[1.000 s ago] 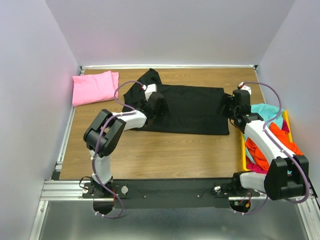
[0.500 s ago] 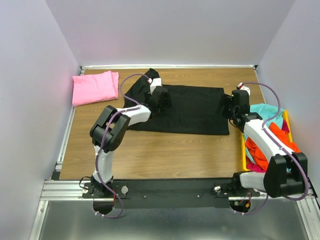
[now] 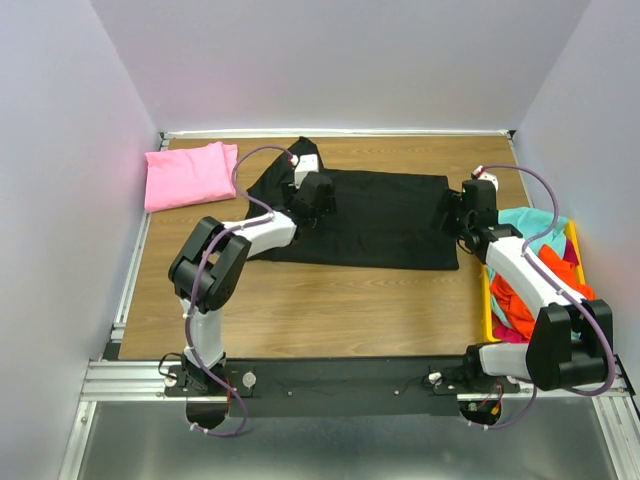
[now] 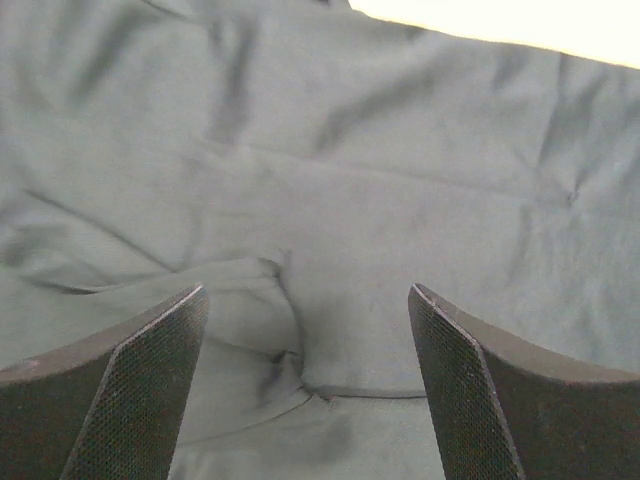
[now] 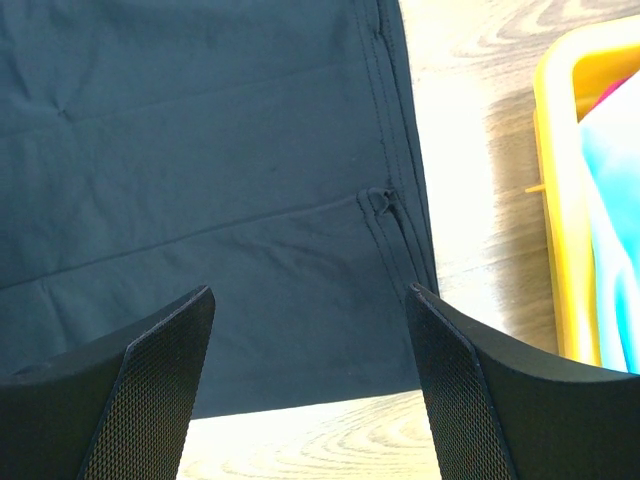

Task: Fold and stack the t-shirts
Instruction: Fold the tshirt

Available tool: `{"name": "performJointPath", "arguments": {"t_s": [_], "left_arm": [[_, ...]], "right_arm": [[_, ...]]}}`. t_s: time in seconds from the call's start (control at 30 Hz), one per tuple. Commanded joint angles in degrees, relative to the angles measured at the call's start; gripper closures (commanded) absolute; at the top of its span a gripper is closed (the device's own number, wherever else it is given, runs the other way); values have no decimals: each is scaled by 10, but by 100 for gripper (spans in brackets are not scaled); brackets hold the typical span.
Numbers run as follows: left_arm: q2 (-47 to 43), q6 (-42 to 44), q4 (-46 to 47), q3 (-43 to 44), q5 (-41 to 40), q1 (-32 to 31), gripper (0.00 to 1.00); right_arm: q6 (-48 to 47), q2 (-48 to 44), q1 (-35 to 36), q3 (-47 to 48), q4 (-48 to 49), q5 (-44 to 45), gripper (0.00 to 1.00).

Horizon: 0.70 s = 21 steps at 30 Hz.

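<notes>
Black t-shirt (image 3: 385, 222) lies crosswise, left claw (image 4: 305, 293) above its shoulder end, right claw (image 5: 308, 290) above its hem, both wide open and empty.

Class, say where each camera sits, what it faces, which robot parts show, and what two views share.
Top external: above, behind the robot, facing down at the table; left arm, right arm.
Left wrist: on left arm, facing the black t-shirt; open left gripper.
Right wrist: on right arm, facing that shirt's hem and the yellow bin; open right gripper.
Shared by all: the black t-shirt.
</notes>
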Motion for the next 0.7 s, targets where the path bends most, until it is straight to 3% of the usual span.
{"name": "performJointPath", "arguments": {"t_s": [0.0,0.23,0.67], "left_arm": [[-11,-12,-34,14,-59,-1,13],[64,-9,-78,69,-51,-1,22],[105,4,-104,121,-68,0,39]], "right_arm": [[-9,7,3,-2,20,-19,16],[-9,-2,3,-8,22,-24,16],[-9,-7,4,-12,24,-24,16]]}}
